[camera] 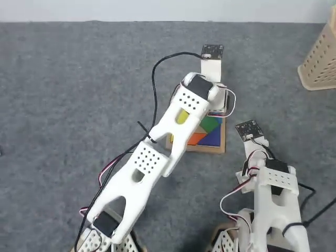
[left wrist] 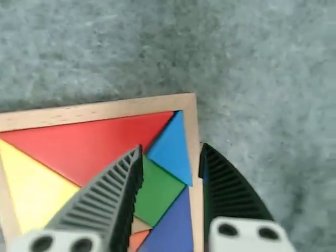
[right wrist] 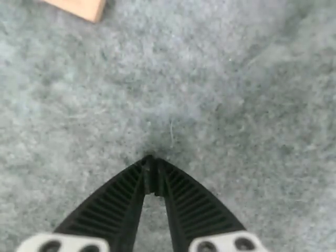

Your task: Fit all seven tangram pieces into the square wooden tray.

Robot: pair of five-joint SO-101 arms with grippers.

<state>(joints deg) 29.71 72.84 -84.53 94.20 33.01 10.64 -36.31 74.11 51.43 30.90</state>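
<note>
The square wooden tray holds coloured tangram pieces: a large red triangle, a yellow triangle, a small blue triangle, a green square, a dark blue piece and an orange piece. My left gripper hovers open just above the tray's corner, over the blue triangle, with nothing held. From above, the left arm covers most of the tray. My right gripper is shut and empty over bare carpet, beside the tray's corner.
Grey carpet covers the table all around. A perforated wooden box stands at the far right edge. The right arm's base sits near the front right, the left arm's base at the front.
</note>
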